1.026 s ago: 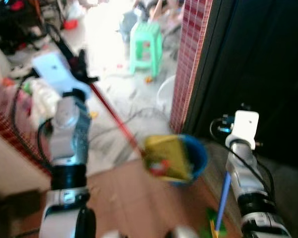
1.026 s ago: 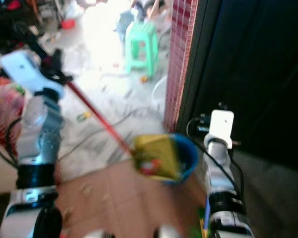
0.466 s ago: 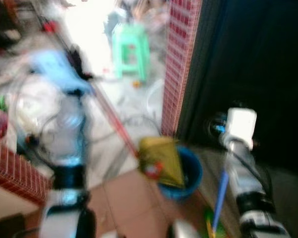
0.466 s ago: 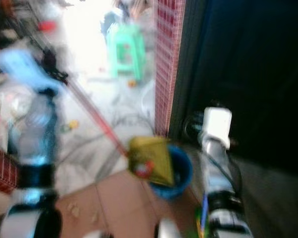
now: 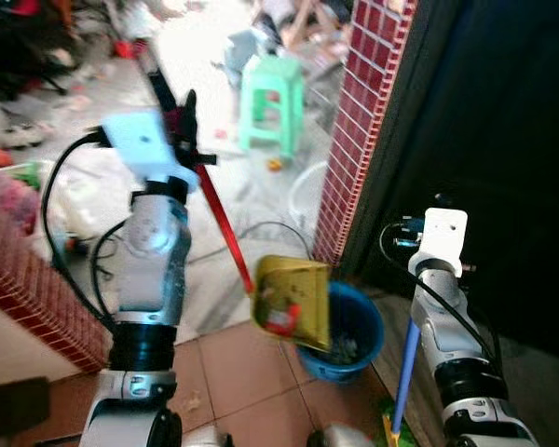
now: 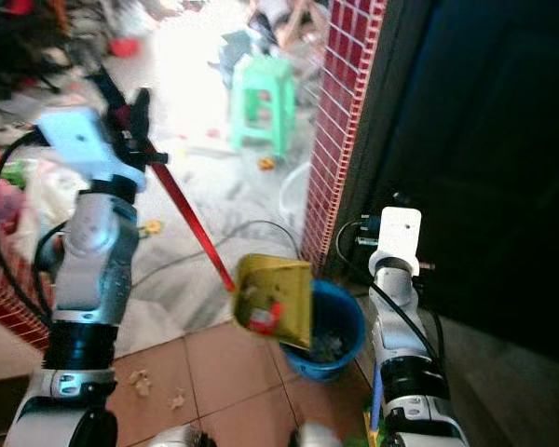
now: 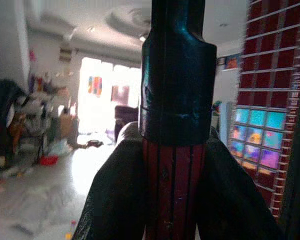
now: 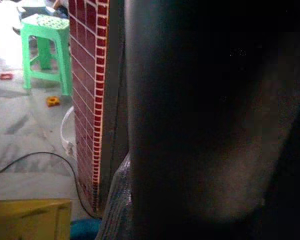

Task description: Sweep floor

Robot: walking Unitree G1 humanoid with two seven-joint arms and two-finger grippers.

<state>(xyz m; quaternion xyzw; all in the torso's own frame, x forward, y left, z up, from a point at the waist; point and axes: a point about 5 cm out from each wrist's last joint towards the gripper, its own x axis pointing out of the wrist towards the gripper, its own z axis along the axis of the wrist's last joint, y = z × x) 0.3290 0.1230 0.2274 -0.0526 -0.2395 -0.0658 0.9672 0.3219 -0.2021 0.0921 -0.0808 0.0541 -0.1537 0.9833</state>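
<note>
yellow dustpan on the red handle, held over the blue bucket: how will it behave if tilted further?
The yellow dustpan looks like thin rigid plastic, probably light. Held far out on the long red handle by the left gripper, it will likely swing or twist easily. Hanging over the blue bucket, its scraps should slide out readily.

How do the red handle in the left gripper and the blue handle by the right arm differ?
The red dustpan handle slants and is clamped by the left gripper; the blue handle stands nearly upright beside the right arm. Red ends at the yellow dustpan over the blue bucket; blue's end is hidden. Both are slim poles.
</note>
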